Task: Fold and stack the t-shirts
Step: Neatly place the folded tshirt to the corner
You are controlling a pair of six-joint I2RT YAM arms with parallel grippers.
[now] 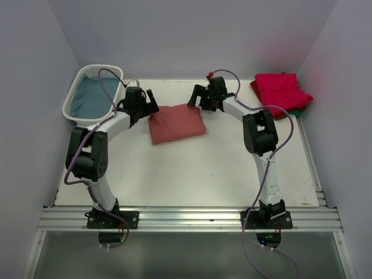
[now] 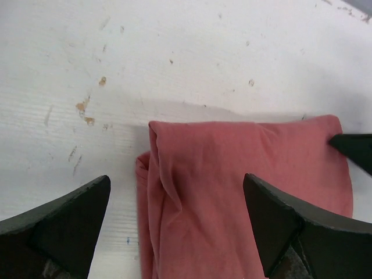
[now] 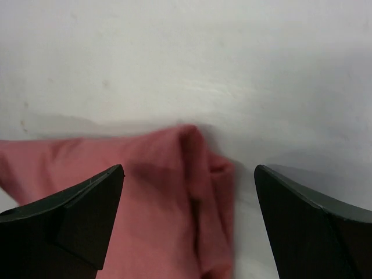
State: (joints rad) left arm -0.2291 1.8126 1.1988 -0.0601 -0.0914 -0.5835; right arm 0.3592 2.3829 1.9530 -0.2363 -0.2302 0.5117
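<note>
A dusty salmon-red t-shirt [image 1: 177, 124] lies folded into a thick rectangle in the middle of the table. My left gripper [image 1: 151, 104] hovers over its far left corner and stands open; in the left wrist view the fingers [image 2: 70, 215] straddle the folded edge of the shirt [image 2: 244, 168] with nothing pinched. Over the far right corner, my right gripper [image 1: 195, 99] is open too, its jaws wide apart above the shirt [image 3: 157, 197]. A crimson-pink t-shirt [image 1: 280, 92] lies folded at the back right, on a green one [image 1: 299, 111] of which only an edge shows.
A white lattice basket [image 1: 77, 87] with teal cloth [image 1: 93, 99] inside stands at the back left, close to my left arm. Grey walls close in the table on three sides. A metal rail [image 1: 192, 218] runs along the near edge.
</note>
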